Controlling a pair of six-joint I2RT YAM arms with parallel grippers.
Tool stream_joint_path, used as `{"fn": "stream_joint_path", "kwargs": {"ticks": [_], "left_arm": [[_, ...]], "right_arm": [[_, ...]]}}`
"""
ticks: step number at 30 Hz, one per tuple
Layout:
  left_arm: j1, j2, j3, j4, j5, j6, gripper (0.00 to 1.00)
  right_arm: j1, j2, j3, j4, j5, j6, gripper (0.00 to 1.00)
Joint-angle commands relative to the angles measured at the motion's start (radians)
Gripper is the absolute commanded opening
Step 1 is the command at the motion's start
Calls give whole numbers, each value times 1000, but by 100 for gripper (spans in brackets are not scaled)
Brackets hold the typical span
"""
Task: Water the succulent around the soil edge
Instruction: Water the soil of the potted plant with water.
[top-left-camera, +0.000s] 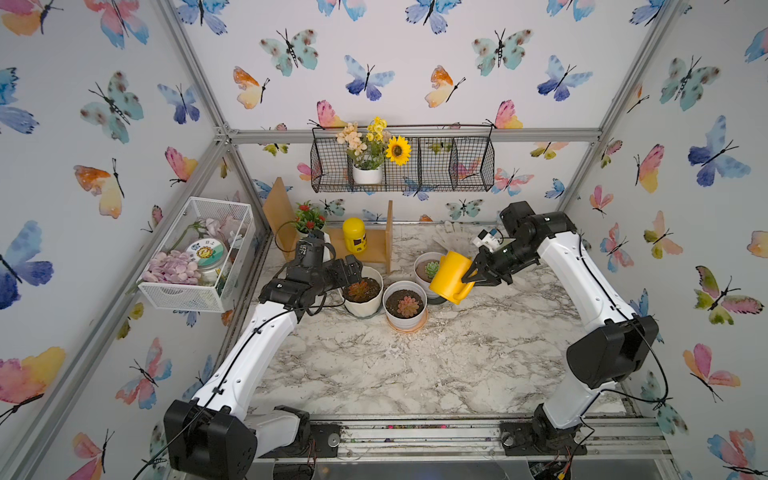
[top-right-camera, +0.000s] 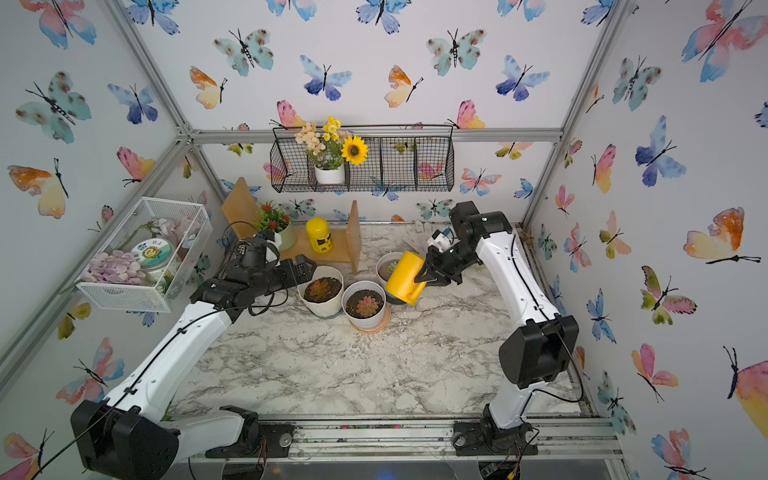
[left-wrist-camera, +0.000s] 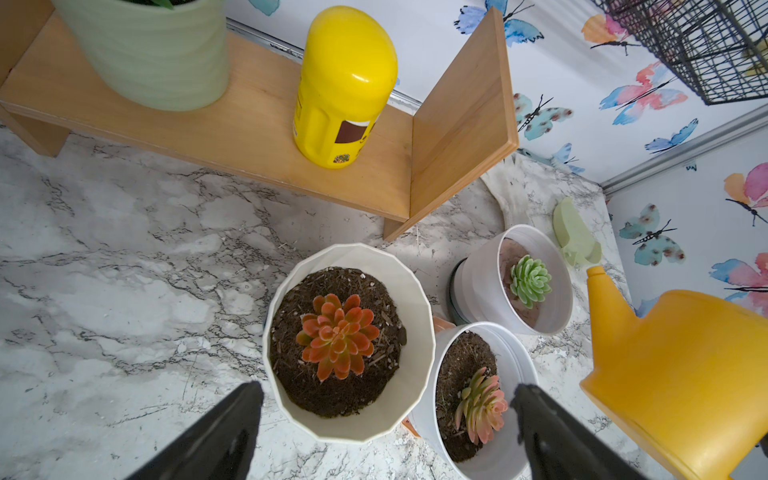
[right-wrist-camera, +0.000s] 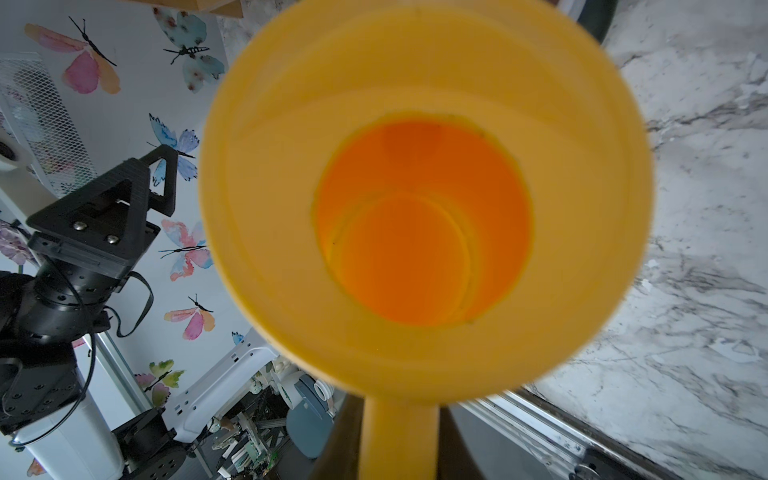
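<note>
left jaws: wide, empty, near succulent | right jaws: clamped on watering can handle

Your succulent: orange-red rosette, upright, centred in dark soil; soil edge ringed by ribbed cream pot, worktop back-left.

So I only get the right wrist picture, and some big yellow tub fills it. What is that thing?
Observer: A yellow watering can, held by its handle in the shut right gripper.
Operator: Is it over the plant?
Observer: No. The orange-red succulent sits left of the pots of the pale green succulent and the pink-red succulent.
Operator: And the other arm?
Observer: The left gripper is open, close by that plant's ribbed cream pot.
</note>
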Motion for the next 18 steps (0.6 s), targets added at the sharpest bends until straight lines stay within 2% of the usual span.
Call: {"fn": "stream_joint_path", "kwargs": {"ticks": [1, 18], "left_arm": [[6, 4, 23, 12, 43, 15, 99], [7, -14, -12, 13, 61, 7, 99]], "right_arm": [[0, -64, -20, -3, -21, 8, 2], [9, -174, -172, -3, -74, 4, 1]]}}
